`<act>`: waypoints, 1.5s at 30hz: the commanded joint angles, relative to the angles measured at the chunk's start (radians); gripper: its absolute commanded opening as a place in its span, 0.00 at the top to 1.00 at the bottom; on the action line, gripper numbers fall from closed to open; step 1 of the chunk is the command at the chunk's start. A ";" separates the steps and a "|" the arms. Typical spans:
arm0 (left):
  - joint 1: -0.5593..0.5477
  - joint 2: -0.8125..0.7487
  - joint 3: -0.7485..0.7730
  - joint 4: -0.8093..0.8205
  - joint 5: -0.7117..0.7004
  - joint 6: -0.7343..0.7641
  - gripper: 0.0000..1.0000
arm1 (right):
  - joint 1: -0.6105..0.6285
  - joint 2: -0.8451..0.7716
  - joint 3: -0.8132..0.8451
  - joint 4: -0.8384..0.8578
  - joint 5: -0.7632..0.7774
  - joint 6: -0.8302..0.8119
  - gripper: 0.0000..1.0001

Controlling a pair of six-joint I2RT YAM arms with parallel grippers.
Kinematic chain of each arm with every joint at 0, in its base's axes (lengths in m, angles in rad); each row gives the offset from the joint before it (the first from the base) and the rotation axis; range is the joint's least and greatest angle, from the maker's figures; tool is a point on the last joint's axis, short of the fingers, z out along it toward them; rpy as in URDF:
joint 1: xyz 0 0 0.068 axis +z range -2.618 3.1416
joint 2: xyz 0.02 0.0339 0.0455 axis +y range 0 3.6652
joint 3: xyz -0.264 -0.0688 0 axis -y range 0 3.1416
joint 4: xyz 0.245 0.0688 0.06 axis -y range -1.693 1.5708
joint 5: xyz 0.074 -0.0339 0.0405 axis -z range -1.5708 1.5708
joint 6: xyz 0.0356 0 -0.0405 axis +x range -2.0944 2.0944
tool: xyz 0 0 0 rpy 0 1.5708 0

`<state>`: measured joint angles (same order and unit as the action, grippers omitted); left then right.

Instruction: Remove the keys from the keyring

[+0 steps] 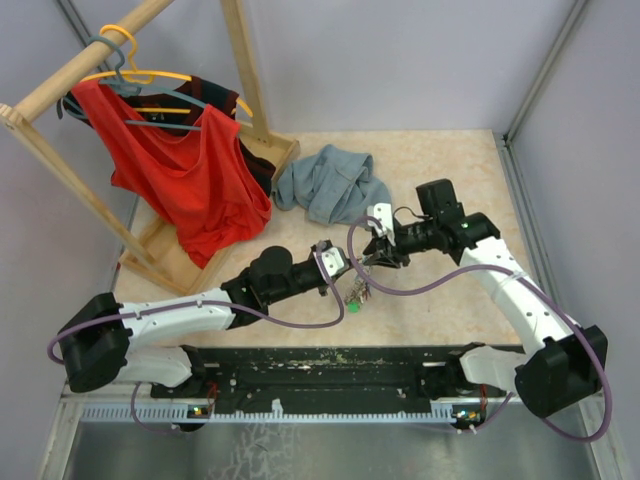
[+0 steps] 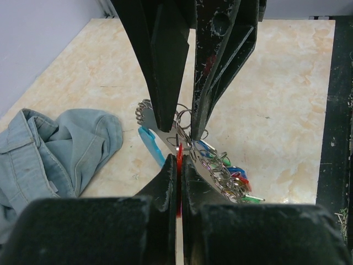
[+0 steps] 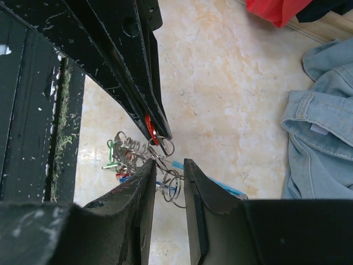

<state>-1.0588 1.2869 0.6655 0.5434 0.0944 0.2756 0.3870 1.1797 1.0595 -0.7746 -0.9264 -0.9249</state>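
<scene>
So the left gripper [image 2: 177,165] is clamped tight on a red key [image 3: 149,122], the right gripper [image 3: 170,165] is part open around the keyring [image 2: 150,143] rings, other keys [image 2: 234,179] dangling loose.

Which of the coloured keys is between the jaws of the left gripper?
A red key, pinched edge-on in the shut left gripper. The other keys, blue, green and red, are bunched outside the jaws.

The keyring [image 2: 150,144] and keys [image 2: 231,179] are held above the table [image 1: 440,300] between the left gripper [image 1: 349,272] and right gripper [image 1: 376,256]. A garment [image 1: 330,185] is laid behind them, a rack [image 1: 245,70] at the far left.
</scene>
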 commanded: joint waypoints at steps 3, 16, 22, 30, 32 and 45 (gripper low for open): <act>-0.005 -0.018 0.049 0.064 0.006 -0.027 1.00 | 0.012 -0.030 -0.005 0.042 0.014 -0.032 0.73; -0.004 -0.015 0.047 0.066 0.004 -0.060 1.00 | 0.013 -0.041 -0.035 0.028 0.001 -0.109 0.73; -0.003 -0.008 0.048 0.067 -0.002 -0.076 1.00 | 0.015 -0.040 -0.041 0.031 -0.003 -0.113 0.77; -0.004 -0.004 0.049 0.069 -0.006 -0.080 1.00 | 0.023 -0.038 -0.041 0.025 -0.018 -0.121 0.81; -0.004 -0.004 0.049 0.069 -0.007 -0.082 1.00 | 0.024 -0.037 -0.039 0.017 -0.029 -0.124 0.82; -0.004 -0.013 0.036 0.066 -0.037 -0.085 1.00 | 0.027 -0.033 -0.018 -0.020 -0.050 -0.141 1.00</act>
<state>-1.0588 1.2873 0.6701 0.5301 0.0620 0.2047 0.3996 1.1641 1.0206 -0.7876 -0.9428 -1.0420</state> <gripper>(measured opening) 0.017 0.017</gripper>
